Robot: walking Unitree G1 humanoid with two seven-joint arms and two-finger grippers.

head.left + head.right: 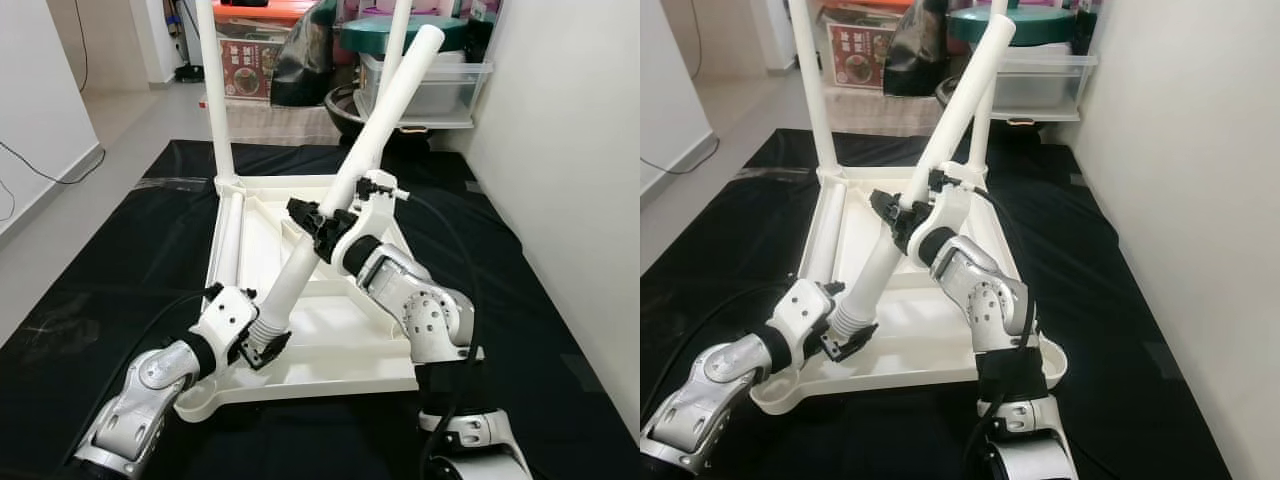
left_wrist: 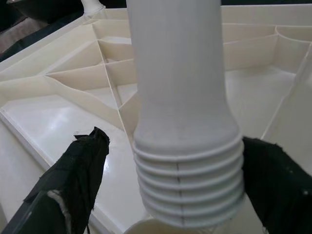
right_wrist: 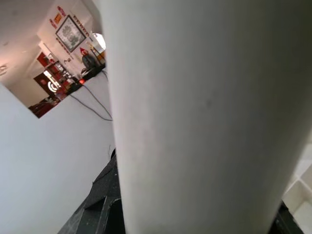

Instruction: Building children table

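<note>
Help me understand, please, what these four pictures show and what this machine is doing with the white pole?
This is a walking humanoid robot with two silver arms, each ending in a black two-fingered pincer. The two wide pictures come from cameras in its head, looking down; the two close-ups come from a camera on each wrist. On a black mat lies an upturned white plastic tabletop, ribbed underneath, with two legs already standing at its far corners and another leg lying inside. Both arms hold a tilted white table leg: the right pincer grips its middle, and the left pincer sits around its ridged screw end, just above a near-corner socket. Boxes and tubs stand behind.
</note>
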